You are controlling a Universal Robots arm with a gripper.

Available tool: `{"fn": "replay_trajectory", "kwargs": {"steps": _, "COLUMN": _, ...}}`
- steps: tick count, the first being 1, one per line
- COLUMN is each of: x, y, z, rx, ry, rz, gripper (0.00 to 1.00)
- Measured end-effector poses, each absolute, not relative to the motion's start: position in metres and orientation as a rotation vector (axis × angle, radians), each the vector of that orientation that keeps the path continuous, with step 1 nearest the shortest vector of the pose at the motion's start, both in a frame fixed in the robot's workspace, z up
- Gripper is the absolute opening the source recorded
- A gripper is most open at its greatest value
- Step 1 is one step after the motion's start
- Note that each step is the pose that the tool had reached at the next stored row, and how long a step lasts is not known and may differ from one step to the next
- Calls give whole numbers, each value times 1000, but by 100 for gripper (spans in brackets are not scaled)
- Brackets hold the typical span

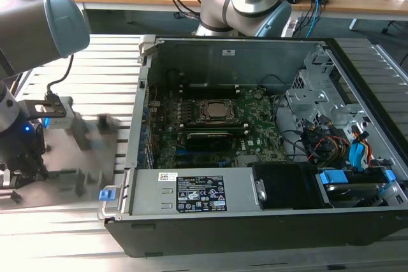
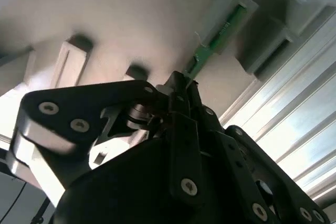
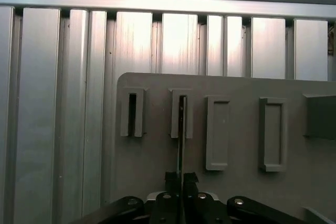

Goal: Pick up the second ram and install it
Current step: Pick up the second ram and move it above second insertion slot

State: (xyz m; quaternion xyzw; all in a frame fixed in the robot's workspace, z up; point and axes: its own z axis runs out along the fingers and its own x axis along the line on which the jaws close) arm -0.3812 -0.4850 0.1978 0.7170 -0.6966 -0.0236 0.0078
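The second ram point(image 2: 218, 38) is a thin green stick seen edge-on. Its far end stands in the slot of a grey fixture block point(image 2: 233, 3). In the first wrist view the second ram point(image 3: 181, 129) appears as a narrow dark line running from a slotted block point(image 3: 174, 114) back to the fingers. My gripper point(image 3: 181, 178) is shut on the stick's near end, one black finger pressed to each face. The same grip appears in the second wrist view, where the gripper point(image 2: 185, 83) clamps the green board. In the exterior view my arm point(image 1: 38, 23) hangs over the fixture plate point(image 1: 67, 157) left of the computer.
The open computer case point(image 1: 357, 81) lies on the exterior view's right, with the green motherboard point(image 1: 261, 122) and CPU socket point(image 1: 220, 111) exposed. Other grey blocks point(image 3: 218, 132) stand on the fixture plate point(image 3: 147, 171). Ribbed aluminium table point(image 3: 52, 103) surrounds it. Cables and drive bays point(image 1: 331, 138) fill the case's right side.
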Motion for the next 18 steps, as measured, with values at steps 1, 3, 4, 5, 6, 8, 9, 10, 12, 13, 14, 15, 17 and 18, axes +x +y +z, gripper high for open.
{"fn": "replay_trajectory", "kwargs": {"steps": 1, "x": -381, "y": -485, "z": 198, "rx": 2241, "ry": -2178, "rz": -74, "gripper": 14}}
{"fn": "replay_trajectory", "kwargs": {"steps": 3, "x": -381, "y": -485, "z": 198, "rx": 2241, "ry": -2178, "rz": -74, "gripper": 14}}
{"fn": "replay_trajectory", "kwargs": {"steps": 4, "x": -381, "y": -485, "z": 198, "rx": 2241, "ry": -2178, "rz": -74, "gripper": 14}}
{"fn": "replay_trajectory", "kwargs": {"steps": 5, "x": -381, "y": -485, "z": 197, "rx": 2241, "ry": -2178, "rz": -74, "gripper": 14}}
{"fn": "replay_trajectory", "kwargs": {"steps": 6, "x": -381, "y": -485, "z": 197, "rx": 2242, "ry": -2178, "rz": -74, "gripper": 14}}
{"fn": "replay_trajectory", "kwargs": {"steps": 8, "x": -381, "y": -485, "z": 197, "rx": 2241, "ry": -2178, "rz": -74, "gripper": 14}}
{"fn": "replay_trajectory", "kwargs": {"steps": 9, "x": -381, "y": -485, "z": 197, "rx": 2241, "ry": -2178, "rz": -74, "gripper": 14}}
{"fn": "replay_trajectory", "kwargs": {"steps": 10, "x": -381, "y": -485, "z": 197, "rx": 2242, "ry": -2178, "rz": -74, "gripper": 14}}
{"fn": "replay_trajectory", "kwargs": {"steps": 12, "x": -381, "y": -485, "z": 197, "rx": 2241, "ry": -2178, "rz": -74, "gripper": 14}}
{"fn": "replay_trajectory", "kwargs": {"steps": 13, "x": -381, "y": -485, "z": 197, "rx": 2241, "ry": -2178, "rz": -74, "gripper": 14}}
{"fn": "replay_trajectory", "kwargs": {"steps": 14, "x": -381, "y": -485, "z": 197, "rx": 2241, "ry": -2178, "rz": -74, "gripper": 14}}
{"fn": "replay_trajectory", "kwargs": {"steps": 15, "x": -381, "y": -485, "z": 197, "rx": 2241, "ry": -2178, "rz": -74, "gripper": 14}}
{"fn": "replay_trajectory", "kwargs": {"steps": 17, "x": -381, "y": -485, "z": 197, "rx": 2242, "ry": -2178, "rz": -74, "gripper": 14}}
{"fn": "replay_trajectory", "kwargs": {"steps": 18, "x": -381, "y": -485, "z": 197, "rx": 2241, "ry": -2178, "rz": -74, "gripper": 14}}
